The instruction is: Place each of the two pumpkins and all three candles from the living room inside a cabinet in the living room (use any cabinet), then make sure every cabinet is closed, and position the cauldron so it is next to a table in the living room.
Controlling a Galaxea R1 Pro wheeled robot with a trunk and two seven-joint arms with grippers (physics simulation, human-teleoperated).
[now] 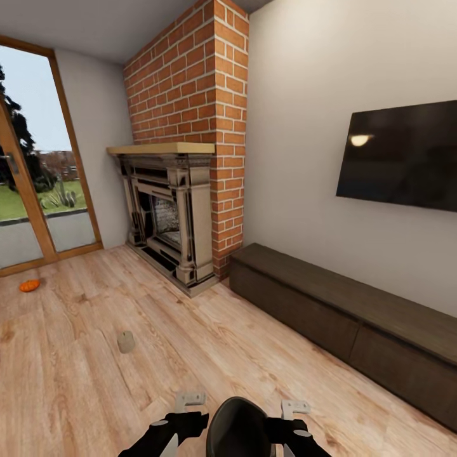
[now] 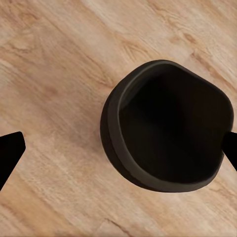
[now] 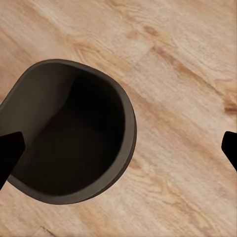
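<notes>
Both grippers, left (image 1: 190, 401) and right (image 1: 296, 406), gape over the cauldron's rim; bare floor (image 1: 209, 343) stretches to the closed cabinet (image 1: 343, 317), candle (image 1: 126, 342) and pumpkin (image 1: 29, 285)

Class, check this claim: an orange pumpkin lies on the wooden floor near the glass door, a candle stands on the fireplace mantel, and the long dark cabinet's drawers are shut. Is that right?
One detail is wrong. In the head view the candle stands on the wooden floor, not on the fireplace mantel. The pumpkin does lie near the glass door, and the cabinet shows shut drawer fronts.
</notes>
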